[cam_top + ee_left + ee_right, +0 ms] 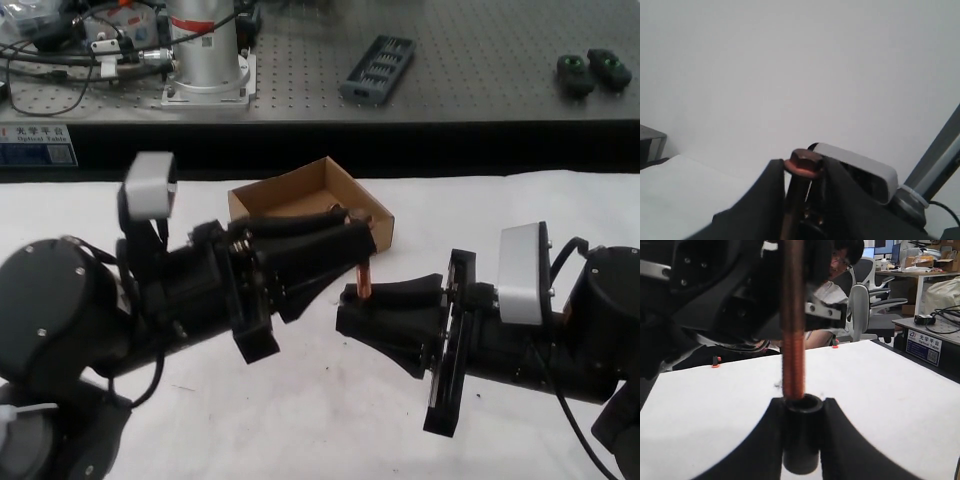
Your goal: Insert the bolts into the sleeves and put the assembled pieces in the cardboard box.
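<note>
Your left gripper (352, 250) is clamped on the copper bolt (365, 278) just under its head, holding it upright over the white bench top (300, 420); your right gripper (362, 302) is closed around the black sleeve (801, 432); the bolt's threaded tip sits in the sleeve's mouth; the cardboard box (300, 192) stands just behind both grippers.

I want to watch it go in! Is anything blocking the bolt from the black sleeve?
Nothing visible blocks it. The threaded tip of the copper bolt sits right at the open top of the black sleeve, with nothing between them.
</note>
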Controlling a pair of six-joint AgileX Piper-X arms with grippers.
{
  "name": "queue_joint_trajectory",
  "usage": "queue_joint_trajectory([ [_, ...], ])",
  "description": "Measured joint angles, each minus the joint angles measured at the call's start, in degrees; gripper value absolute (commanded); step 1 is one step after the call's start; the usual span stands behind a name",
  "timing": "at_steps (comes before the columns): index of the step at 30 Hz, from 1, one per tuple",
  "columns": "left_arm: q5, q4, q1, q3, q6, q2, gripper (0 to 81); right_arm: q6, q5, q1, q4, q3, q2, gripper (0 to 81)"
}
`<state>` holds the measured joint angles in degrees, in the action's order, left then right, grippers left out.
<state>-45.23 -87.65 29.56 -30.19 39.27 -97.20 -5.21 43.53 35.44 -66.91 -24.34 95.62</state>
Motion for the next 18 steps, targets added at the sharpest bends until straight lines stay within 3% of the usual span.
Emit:
queue_joint_trajectory([
  [18, -2.31, 2.18, -1.24, 0.61, -1.17, 6.47, 0.6, 2.60, 0.97, 0.00, 3.64, 0.00, -0.07, 5.8],
])
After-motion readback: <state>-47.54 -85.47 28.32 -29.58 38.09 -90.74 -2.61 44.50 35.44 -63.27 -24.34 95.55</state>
